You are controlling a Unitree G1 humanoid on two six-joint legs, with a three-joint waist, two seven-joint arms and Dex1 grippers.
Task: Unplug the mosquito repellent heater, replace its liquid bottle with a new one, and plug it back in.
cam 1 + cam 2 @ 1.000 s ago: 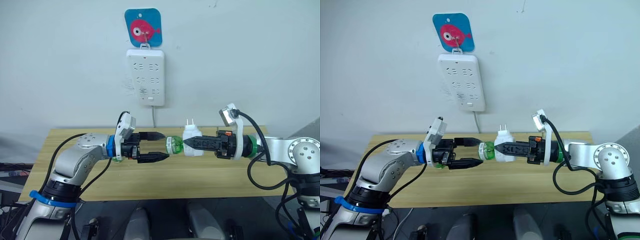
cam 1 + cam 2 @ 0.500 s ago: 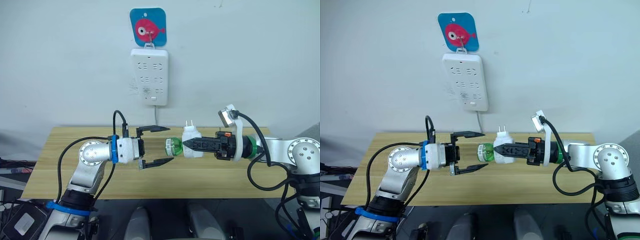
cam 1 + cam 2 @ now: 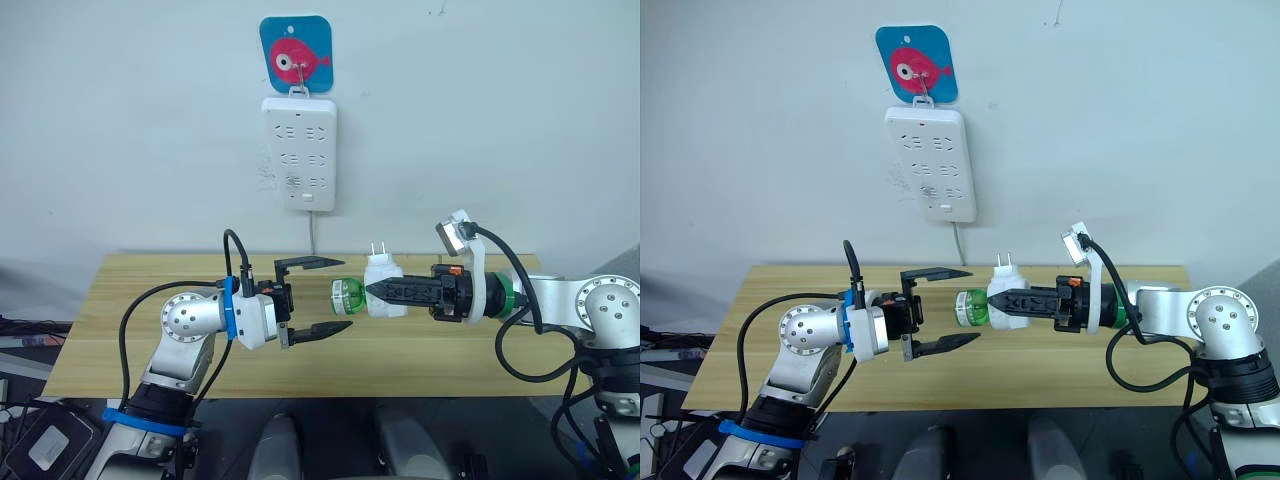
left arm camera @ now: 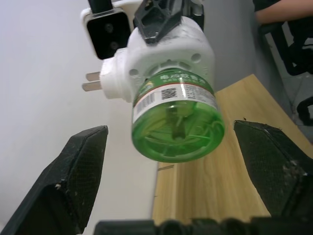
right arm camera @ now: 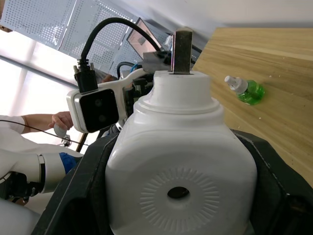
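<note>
Fingers, left gripper (image 3: 315, 297): two black fingers spread wide, one above and one below, nothing gripped between them; tips just past the green bottle's base
Fingers, right gripper (image 3: 375, 288): clamped on the mosquito repellent heater (image 3: 381, 282), one finger across its white face
Left eye view, heater: held in the air above the wooden table (image 3: 420, 355), prongs at 12 o'clock, green liquid bottle (image 3: 347, 294) sticking out toward 9 o'clock at the left gripper
Left eye view, wall: white power strip (image 3: 299, 152) at 11 o'clock from the heater, well apart, hung under a blue fish hook plate (image 3: 296, 56); heater is unplugged
Right eye view: same layout; bottle mouth end buried in the heater, base free and facing the open left fingers
Left wrist view: bottle (image 4: 177, 119) centred between the two dark fingers (image 4: 73, 171), not touching either; label band and ribbed green base visible, heater body (image 4: 161, 58) behind it, prongs to the 9 o'clock side
Right wrist view: heater's face with its round hole (image 5: 178, 192) fills the grip; a spare green bottle (image 5: 246, 90) stands upright on the table, near 2 o'clock
Handling, judged: light, rigid plastic, smooth and round, so likely to slip under a weak pinch; liquid inside, probably threaded in
Where to hold, judged: pinch the bottle across its widest part near the label, clear of the heater collar, then twist while the right gripper braces the body, away from the prongs
Step, judged: old bottle not yet removed
</note>
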